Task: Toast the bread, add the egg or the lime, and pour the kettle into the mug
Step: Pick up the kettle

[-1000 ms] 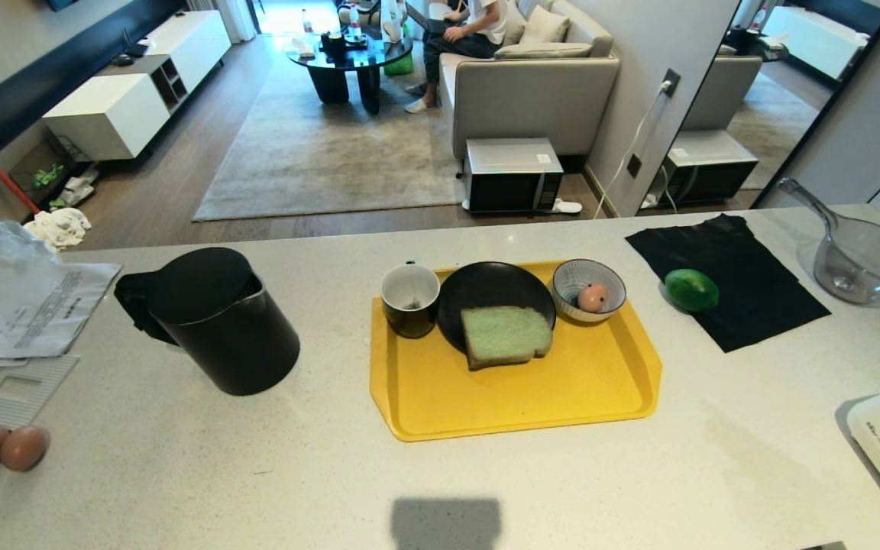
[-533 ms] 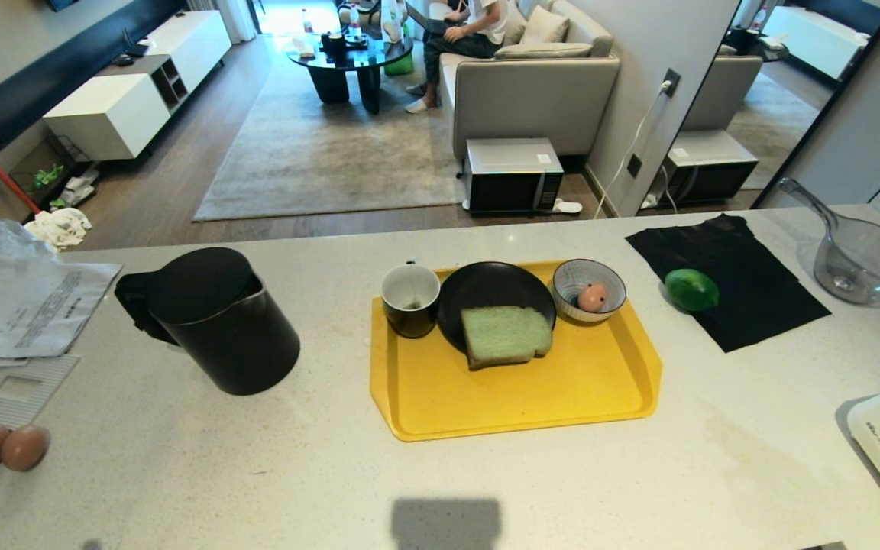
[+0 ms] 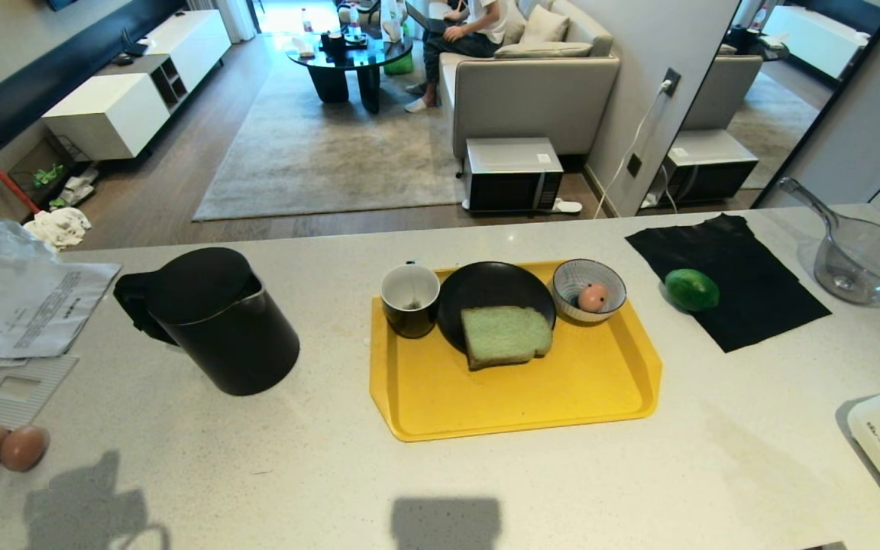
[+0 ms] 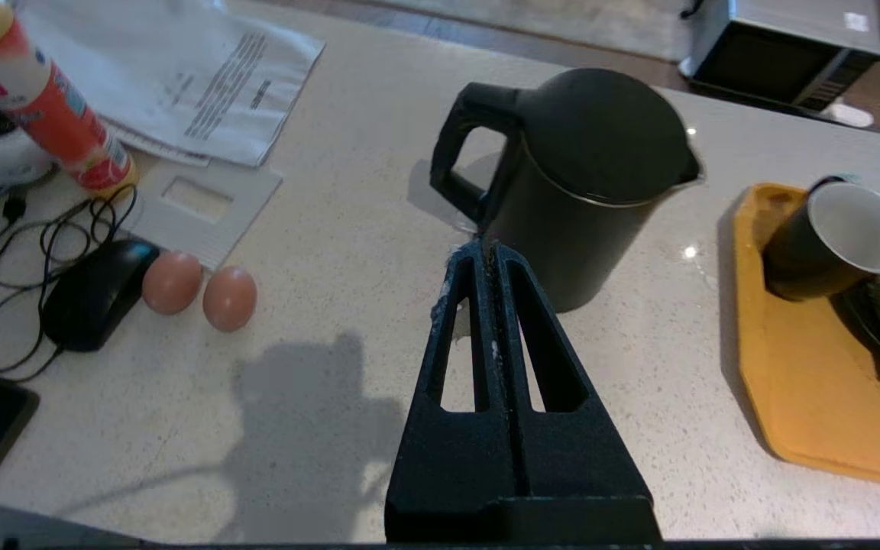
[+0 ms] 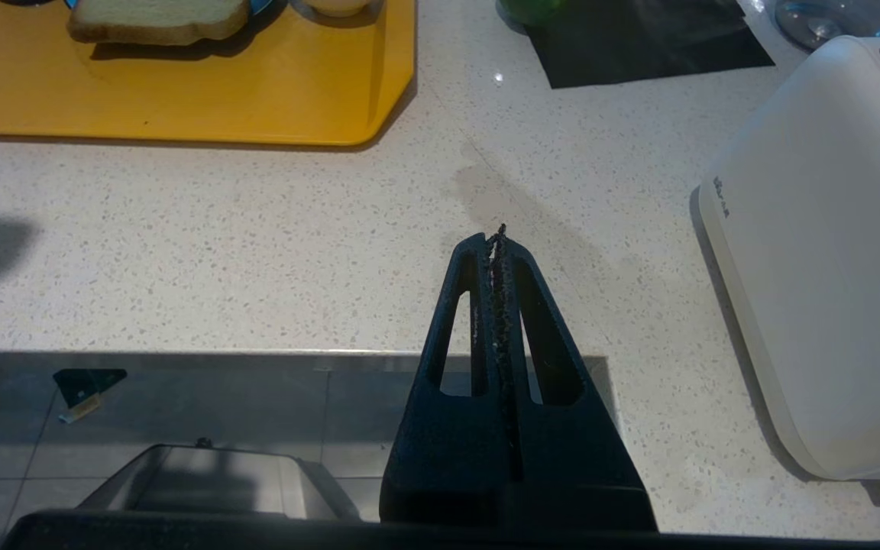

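A: One kettle [image 4: 577, 176] stands at twelve o'clock from the left gripper [image 4: 490, 248], fingers pressed together, handle toward eleven. The right gripper [image 5: 495, 238], also closed, is well apart.

B: And counted?

A: One mug [image 3: 409, 299], one bread [image 3: 505, 334], one egg [image 3: 593, 296] in the bowl [image 3: 571, 276], one lime [image 3: 690, 289], two brown eggs [image 3: 4, 447].

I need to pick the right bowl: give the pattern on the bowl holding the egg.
Fine blue-and-white stripes on the bowl, shown best in the head view.
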Available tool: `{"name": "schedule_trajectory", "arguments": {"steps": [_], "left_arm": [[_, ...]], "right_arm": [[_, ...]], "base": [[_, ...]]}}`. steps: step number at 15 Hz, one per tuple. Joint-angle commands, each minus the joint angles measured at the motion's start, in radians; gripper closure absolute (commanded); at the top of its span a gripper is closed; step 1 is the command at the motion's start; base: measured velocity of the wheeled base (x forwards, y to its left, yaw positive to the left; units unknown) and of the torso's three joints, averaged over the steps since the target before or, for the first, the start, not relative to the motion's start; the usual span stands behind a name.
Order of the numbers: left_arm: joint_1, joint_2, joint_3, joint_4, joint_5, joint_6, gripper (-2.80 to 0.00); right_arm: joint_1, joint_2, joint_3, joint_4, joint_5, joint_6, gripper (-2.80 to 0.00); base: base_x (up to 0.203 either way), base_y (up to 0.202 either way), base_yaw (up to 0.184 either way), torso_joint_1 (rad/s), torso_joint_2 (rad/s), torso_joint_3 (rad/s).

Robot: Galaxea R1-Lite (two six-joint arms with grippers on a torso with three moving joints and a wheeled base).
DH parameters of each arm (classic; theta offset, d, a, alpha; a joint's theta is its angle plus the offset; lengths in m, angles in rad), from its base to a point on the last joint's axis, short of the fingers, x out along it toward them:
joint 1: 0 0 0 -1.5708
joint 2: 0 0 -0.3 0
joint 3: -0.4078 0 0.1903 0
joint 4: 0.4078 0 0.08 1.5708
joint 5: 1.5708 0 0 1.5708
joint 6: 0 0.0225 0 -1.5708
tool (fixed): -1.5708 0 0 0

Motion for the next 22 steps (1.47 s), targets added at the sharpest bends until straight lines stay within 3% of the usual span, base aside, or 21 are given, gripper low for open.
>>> {"name": "schedule_trajectory", "arguments": {"steps": [1,3,6,8,11,17,22], "left_arm": [[0.026,0.117,-0.015,-0.006,0.001,-0.058,0.00],[0.078,0.151,-0.012,-0.029,-0.027,-0.085,0.00],[0.336,0.175,0.100,-0.196,-0.346,-0.010,0.00],[0.442,0.190,0.301,-0.407,-0.516,0.059,0.00],[0.528,0.246,0.533,-0.774,-0.662,0.139,0.00],[0.553,0.445,0.576,-0.861,-0.681,0.163,0.00],[0.559,0.618,0.646,-1.090,-0.690,0.187,0.00]], "right_arm": [[0.001,0.000,0.000,0.000,0.000,-0.001,0.00],[0.001,0.000,0.000,0.000,0.000,-0.001,0.00],[0.001,0.000,0.000,0.000,0.000,-0.001,0.00],[0.001,0.001,0.000,0.000,0.000,-0.001,0.00],[0.001,0.000,0.001,0.000,0.000,-0.001,0.00],[0.001,0.000,0.000,0.000,0.000,-0.001,0.00],[0.000,0.000,0.000,0.000,0.000,-0.001,0.00]], "base": [[0.000,0.000,0.000,0.000,0.00,0.000],[0.000,0.000,0.000,0.000,0.00,0.000],[0.000,0.000,0.000,0.000,0.00,0.000],[0.000,0.000,0.000,0.000,0.00,0.000],[0.000,0.000,0.000,0.000,0.00,0.000],[0.000,0.000,0.000,0.000,0.00,0.000],[0.000,0.000,0.000,0.000,0.00,0.000]]}}
